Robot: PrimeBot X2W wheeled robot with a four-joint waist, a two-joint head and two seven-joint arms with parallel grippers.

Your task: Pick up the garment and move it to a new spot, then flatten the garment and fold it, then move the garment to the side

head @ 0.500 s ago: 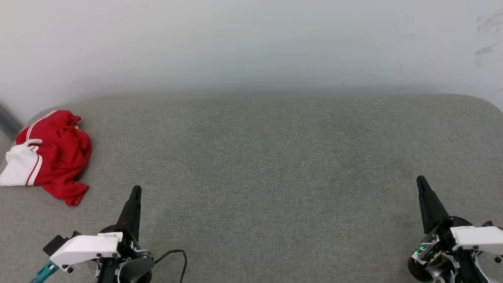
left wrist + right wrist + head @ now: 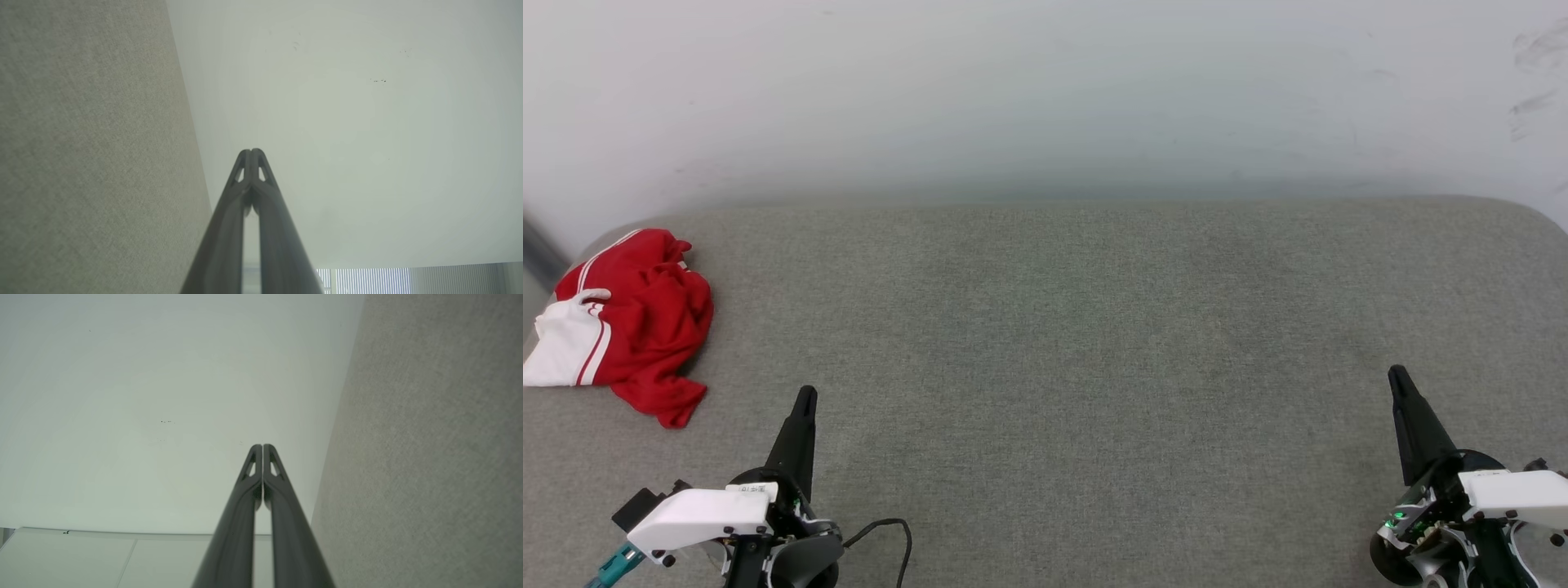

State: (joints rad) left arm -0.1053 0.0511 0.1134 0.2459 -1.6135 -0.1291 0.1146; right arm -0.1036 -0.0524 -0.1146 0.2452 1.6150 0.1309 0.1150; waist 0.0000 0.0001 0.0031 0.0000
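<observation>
Red jersey (image 2: 637,327) is a crumpled heap on the grey fabric tabletop (image 2: 1062,343), lying ahead of the left gripper (image 2: 805,400) and off to its left, well apart from it with bare fabric between. The left gripper is clearly the nearer arm. The right gripper (image 2: 1398,380) sits far out to the left gripper's right, across nearly the whole tabletop, so my call is that the reach belongs to the left arm. The heap has no clean long axis. It is loosely longer front to back than side to side, with a red tail of cloth at the end closest to the left gripper and a white sleeve panel with red stripes on the side turned away from it. No lettering shows and the shirt is bunched, so collar and hem can't be sorted out. Left gripper's jaws are pressed together, tips touching, holding nothing. The left wrist view shows the two dark fingers (image 2: 229,228) meeting at the tip, aimed along the tabletop toward the pale wall (image 2: 1045,98). Right gripper is the same, closed and empty. A black cable (image 2: 890,527) loops just beside the left gripper's base. Judgement: pick-up not started. The left gripper needs to open, swing forward and left, and come down on the near red tail or the heap's top.
</observation>
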